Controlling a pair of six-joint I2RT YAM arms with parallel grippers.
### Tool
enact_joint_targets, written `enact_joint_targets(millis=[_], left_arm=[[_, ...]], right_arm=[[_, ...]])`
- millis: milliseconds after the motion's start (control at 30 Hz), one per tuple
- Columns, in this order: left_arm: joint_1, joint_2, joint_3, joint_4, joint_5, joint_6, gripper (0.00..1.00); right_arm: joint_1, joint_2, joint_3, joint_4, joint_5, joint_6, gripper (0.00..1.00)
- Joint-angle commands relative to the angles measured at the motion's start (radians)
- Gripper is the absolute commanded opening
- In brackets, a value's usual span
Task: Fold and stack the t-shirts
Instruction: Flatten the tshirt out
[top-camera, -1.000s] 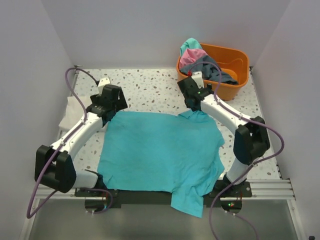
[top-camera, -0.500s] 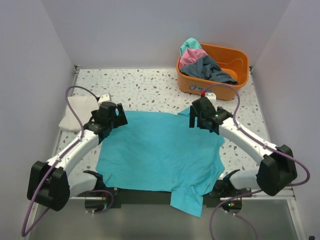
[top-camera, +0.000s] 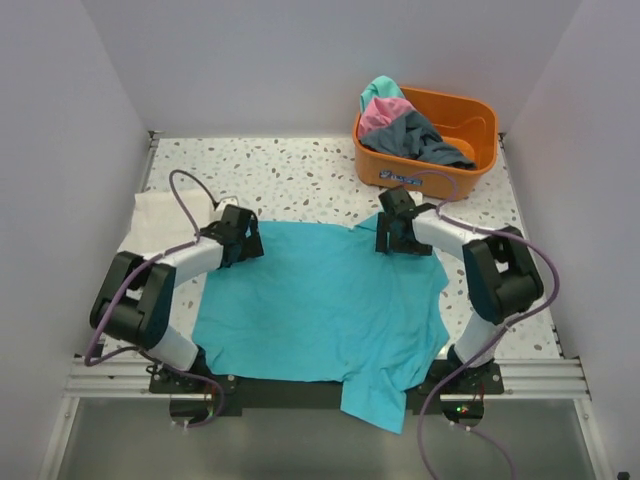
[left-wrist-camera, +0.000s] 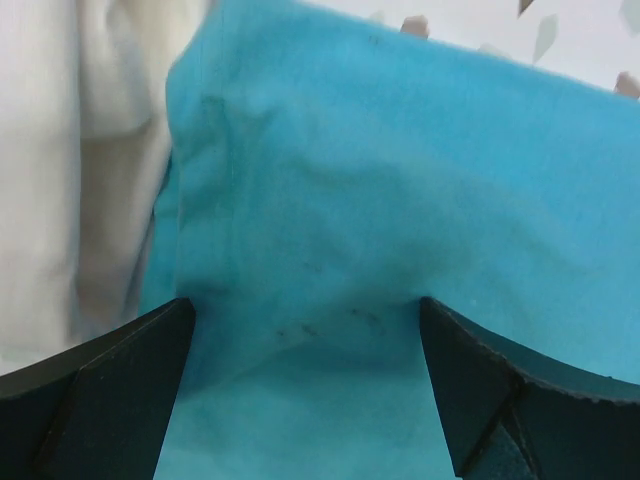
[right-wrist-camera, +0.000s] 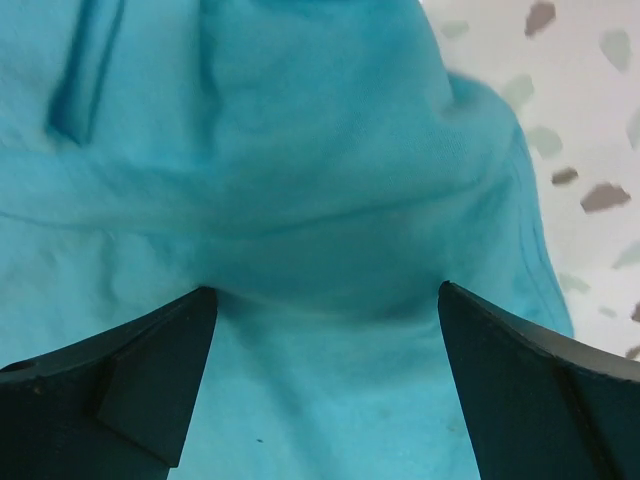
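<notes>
Teal t-shirt (top-camera: 320, 300), limp and light, is best pinched at its far corners, beneath the wide-spread left gripper (top-camera: 246, 243) and right gripper (top-camera: 388, 238).

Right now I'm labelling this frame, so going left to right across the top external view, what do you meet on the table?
cream-white t-shirt → left gripper → teal t-shirt → right gripper. The orange tub overlaps the right gripper sideways, so it is left out.
</notes>
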Motion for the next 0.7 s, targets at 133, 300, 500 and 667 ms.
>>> enact_joint_targets(millis=[133,300,500,667], left_arm=[[0.015,0.219,0.156,0.064,-0.031,0.008,1.0],[0.018,0.311,0.253,0.056,-0.034,0.015,1.0],[0.025,0.397,0.377,0.036,-0.031,0.035,1.0],[0.026,0.405,0.452,0.012,-0.001,0.048,1.0]], right_arm=[[-0.087,0.213,0.155,0.06,-0.05,-0.062,0.98],[-0.128,0.264,0.249,0.053,-0.034,-0.091,0.98],[-0.142,0.312,0.367,0.029,0.022,-0.189,0.99],[-0.143,0.291,0.392,0.017,0.016,-0.226,0.98]])
